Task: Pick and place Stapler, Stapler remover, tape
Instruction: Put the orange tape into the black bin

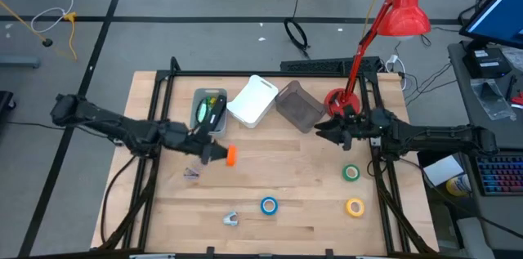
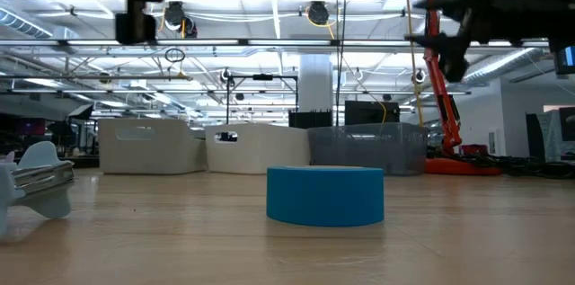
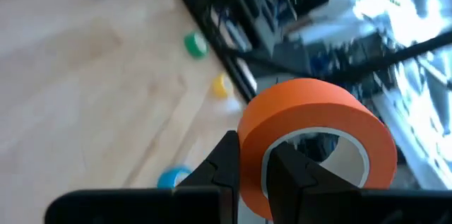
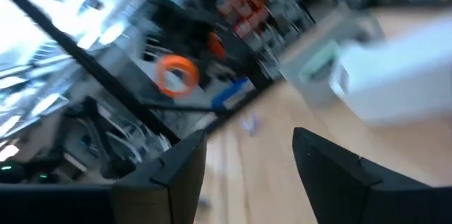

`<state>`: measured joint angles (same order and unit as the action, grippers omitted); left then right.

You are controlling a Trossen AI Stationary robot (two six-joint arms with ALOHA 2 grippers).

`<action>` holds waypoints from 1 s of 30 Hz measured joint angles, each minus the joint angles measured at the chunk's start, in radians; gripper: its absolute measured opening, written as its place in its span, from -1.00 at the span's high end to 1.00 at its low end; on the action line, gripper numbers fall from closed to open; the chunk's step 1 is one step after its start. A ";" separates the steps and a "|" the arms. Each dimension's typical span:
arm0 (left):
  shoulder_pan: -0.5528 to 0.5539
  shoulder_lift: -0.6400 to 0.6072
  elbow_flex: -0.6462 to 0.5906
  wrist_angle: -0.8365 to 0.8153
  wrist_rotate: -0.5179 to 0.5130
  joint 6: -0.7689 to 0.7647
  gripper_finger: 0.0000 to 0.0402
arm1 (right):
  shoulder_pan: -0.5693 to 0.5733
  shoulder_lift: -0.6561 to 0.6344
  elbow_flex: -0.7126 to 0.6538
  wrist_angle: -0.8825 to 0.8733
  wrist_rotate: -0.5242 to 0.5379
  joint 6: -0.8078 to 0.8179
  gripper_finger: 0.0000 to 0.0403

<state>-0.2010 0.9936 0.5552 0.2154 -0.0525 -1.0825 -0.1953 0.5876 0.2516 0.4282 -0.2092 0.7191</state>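
Orange tape (image 3: 318,139) clamped by left gripper (image 3: 251,164), raised. Transport step; bin probably targeted. Right gripper (image 4: 247,160) open, empty.

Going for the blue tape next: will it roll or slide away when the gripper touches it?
The blue tape lies flat on its side, so rolling seems unlikely. It looks small and light on smooth wooden table, so a nudge may slide it. The ring shape probably holds firm.
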 joint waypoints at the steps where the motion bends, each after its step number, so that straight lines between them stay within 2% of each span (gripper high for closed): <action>1: 0.019 0.014 0.000 0.029 0.000 -0.003 0.81 | 0.000 0.005 0.000 0.044 0.000 -0.022 0.00; 4: 0.071 0.088 0.050 0.071 0.014 -0.012 0.81 | 0.001 0.024 0.000 0.177 0.000 -0.102 0.03; 9: 0.136 0.258 0.220 0.069 0.126 0.004 0.81 | 0.001 0.081 0.008 0.308 0.000 -0.265 0.08; 15: 0.198 0.443 0.443 0.060 0.250 0.007 0.81 | 0.001 0.134 0.053 0.300 0.000 -0.437 0.08; 20: 0.232 0.560 0.600 0.027 0.312 -0.004 0.81 | 0.001 0.165 0.095 0.301 0.000 -0.539 0.00; 26: 0.261 0.684 0.742 -0.010 0.398 -0.027 0.81 | 0.001 0.189 0.137 0.286 -0.002 -0.613 -0.16; 30: 0.283 0.738 0.789 -0.005 0.420 -0.062 0.81 | 0.001 0.199 0.158 0.269 -0.004 -0.640 -0.25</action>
<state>0.0819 1.7316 1.3441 0.2104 0.3678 -1.1446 -0.1944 0.7864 0.4095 0.6971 -0.2134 0.0792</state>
